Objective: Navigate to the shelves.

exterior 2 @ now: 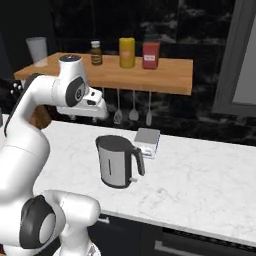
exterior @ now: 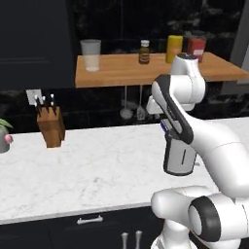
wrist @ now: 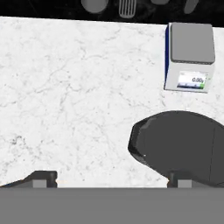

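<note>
Ahead, the shelves (exterior: pixel 121 73) hang on the dark wall above the white marble counter (exterior: pixel 97 170) — a cup (exterior: pixel 91 54), bottle (exterior 2: pixel 96 53) and canisters on top, utensils (exterior 2: pixel 133 111) on hooks beneath. On the counter stand a kettle (exterior 2: pixel 117 161), a scale (wrist: pixel 190 57) and a knife block (exterior: pixel 50 125). The gripper (wrist: pixel 111 179) hovers over the marble, fingers spread wide, holding nothing.

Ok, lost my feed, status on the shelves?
Tool open, empty, above the counter. Shelves dead ahead on the wall. Kettle and scale below them.
</note>
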